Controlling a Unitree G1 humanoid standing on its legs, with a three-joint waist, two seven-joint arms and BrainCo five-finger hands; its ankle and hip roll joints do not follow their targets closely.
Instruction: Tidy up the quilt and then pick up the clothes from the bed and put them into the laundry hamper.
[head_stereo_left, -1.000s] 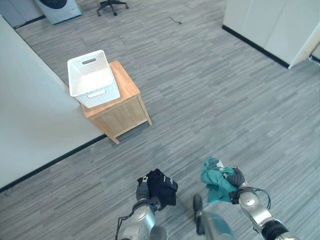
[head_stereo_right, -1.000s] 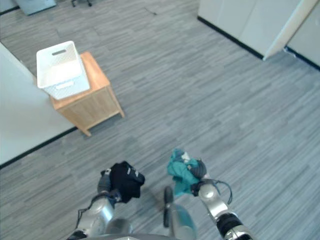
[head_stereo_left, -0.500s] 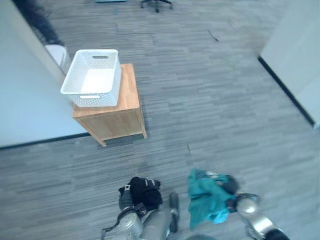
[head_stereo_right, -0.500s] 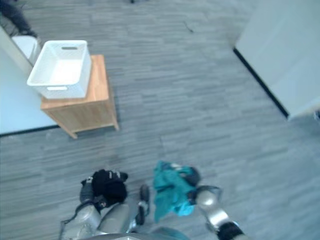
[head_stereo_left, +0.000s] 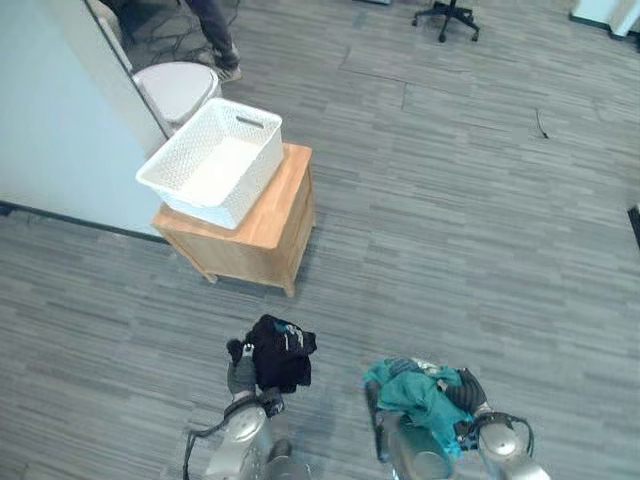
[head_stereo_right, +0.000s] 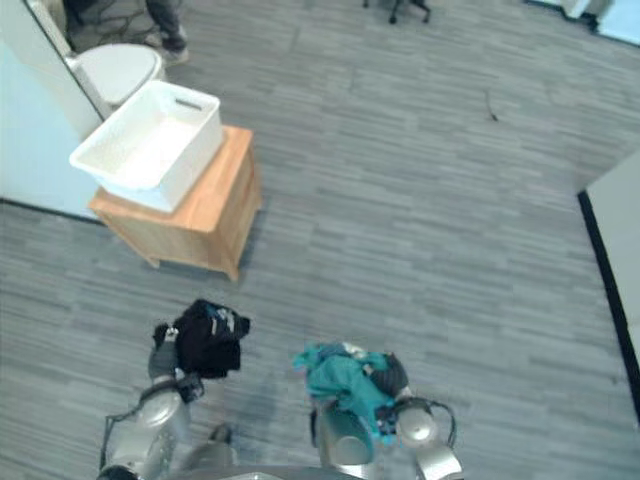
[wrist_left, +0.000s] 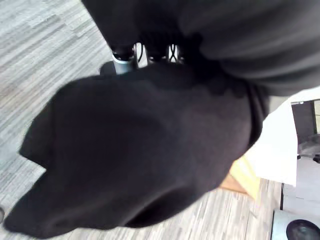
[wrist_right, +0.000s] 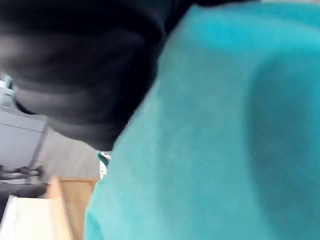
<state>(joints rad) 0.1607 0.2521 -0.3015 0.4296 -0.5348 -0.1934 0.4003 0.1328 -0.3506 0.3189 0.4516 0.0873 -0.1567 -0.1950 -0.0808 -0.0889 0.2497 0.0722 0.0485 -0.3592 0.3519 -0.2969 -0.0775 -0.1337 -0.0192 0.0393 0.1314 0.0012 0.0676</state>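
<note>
Grey plank flooring stretches ahead, with a white laundry hamper (head_stereo_left: 213, 163) sitting on a small wooden table (head_stereo_left: 265, 225) against the wall at the left. Nearer, the left hand (head_stereo_left: 241, 372) is curled round a bunched black garment (head_stereo_left: 279, 352), and further right the right hand (head_stereo_left: 467, 392) clutches a crumpled teal garment (head_stereo_left: 415, 392). Both bundles hang well short of the hamper. Best to close in squarely, lift each bundle above the rim, and release over the middle so no cloth drapes outside.
</note>
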